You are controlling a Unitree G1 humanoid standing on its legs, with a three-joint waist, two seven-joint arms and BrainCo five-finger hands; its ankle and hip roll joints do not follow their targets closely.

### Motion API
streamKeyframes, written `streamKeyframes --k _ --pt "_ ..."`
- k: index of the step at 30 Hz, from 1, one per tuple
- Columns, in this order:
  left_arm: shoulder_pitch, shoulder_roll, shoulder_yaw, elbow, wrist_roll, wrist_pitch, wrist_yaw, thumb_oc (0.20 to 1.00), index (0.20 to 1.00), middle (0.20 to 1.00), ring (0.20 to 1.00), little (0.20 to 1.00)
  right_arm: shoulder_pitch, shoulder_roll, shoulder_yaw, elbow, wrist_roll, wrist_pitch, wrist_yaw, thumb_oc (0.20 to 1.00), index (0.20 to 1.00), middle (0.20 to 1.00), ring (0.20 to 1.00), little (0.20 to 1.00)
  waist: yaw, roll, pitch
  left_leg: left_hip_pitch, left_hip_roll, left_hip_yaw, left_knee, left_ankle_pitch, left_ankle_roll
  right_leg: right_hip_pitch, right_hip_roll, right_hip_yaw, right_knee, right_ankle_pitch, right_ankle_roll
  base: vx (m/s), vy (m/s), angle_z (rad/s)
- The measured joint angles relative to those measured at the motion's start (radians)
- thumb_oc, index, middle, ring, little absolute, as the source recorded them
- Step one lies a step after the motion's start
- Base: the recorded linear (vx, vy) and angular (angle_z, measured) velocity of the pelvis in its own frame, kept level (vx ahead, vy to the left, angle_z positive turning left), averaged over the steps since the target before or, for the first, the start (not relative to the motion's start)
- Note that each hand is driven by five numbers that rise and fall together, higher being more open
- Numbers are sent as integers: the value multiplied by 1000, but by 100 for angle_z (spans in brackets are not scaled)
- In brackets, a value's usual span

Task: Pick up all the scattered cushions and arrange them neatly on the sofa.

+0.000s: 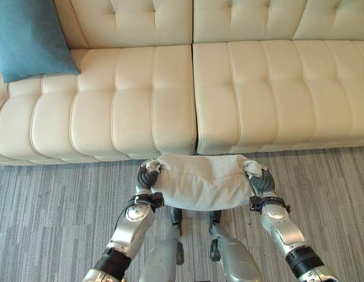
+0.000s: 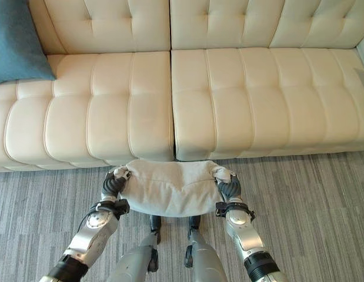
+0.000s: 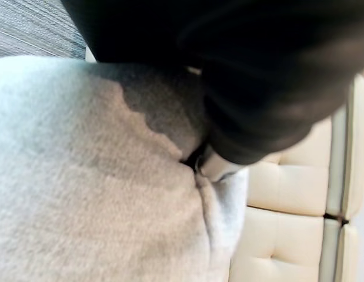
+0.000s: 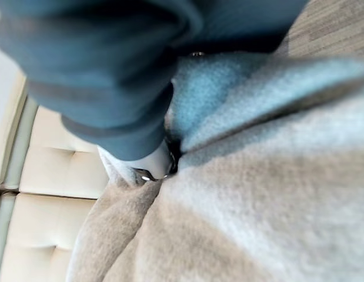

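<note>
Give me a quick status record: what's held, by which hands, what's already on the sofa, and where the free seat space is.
held item: grey cushion, off the floor, in front of the sofa's front edge
left hand: fingers curled on the cushion's left corner
right hand: fingers curled on its right corner
on sofa: blue cushion, leaning at the left end
sofa: cream, tufted
free space: middle and right seats bare
floor: grey striped carpet

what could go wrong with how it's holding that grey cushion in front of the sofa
The grey cushion hangs between the left hand and right hand, each gripping only an end, and it sags in the middle, so an end could slip free. It is held low, about level with the front edge of the sofa, and could catch there.
</note>
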Motion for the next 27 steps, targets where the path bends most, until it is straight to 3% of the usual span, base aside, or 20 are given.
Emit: streamKeyframes --k 4,8,13,24,27 --pt "107 4 36 -49 28 15 -52 200 200 200 200 200 101 2 -36 -92 -37 10 43 200 200 200 200 200 3 2 -18 54 7 1 -6 -19 -10 52 6 1 0 -19 10 68 -18 -3" --pt "212 4 39 -78 28 41 -97 200 200 200 200 200 224 -1 -45 -157 -56 11 78 200 200 200 200 200 5 10 -93 75 11 0 -7 -29 -1 72 10 4 -5 -33 7 67 -20 -2" --pt "269 3 39 -89 28 47 -108 200 200 200 200 200 294 -1 -49 -237 -58 22 100 200 200 200 200 200 5 19 -127 98 16 3 -7 -35 3 94 15 11 -6 -38 1 45 -47 -4" --pt "230 1 35 -197 25 46 -29 200 200 200 200 200 172 -26 -8 -338 -56 9 32 200 200 200 200 200 17 28 -159 95 41 7 7 -27 -9 91 42 20 -1 -38 -6 -3 -147 -1" --pt "206 2 40 -198 22 31 -13 200 200 200 200 200 147 -32 14 -335 -54 3 19 200 200 200 200 200 30 23 -148 13 59 -6 165 -74 -40 87 56 5 6 -61 -40 -1 -160 12"
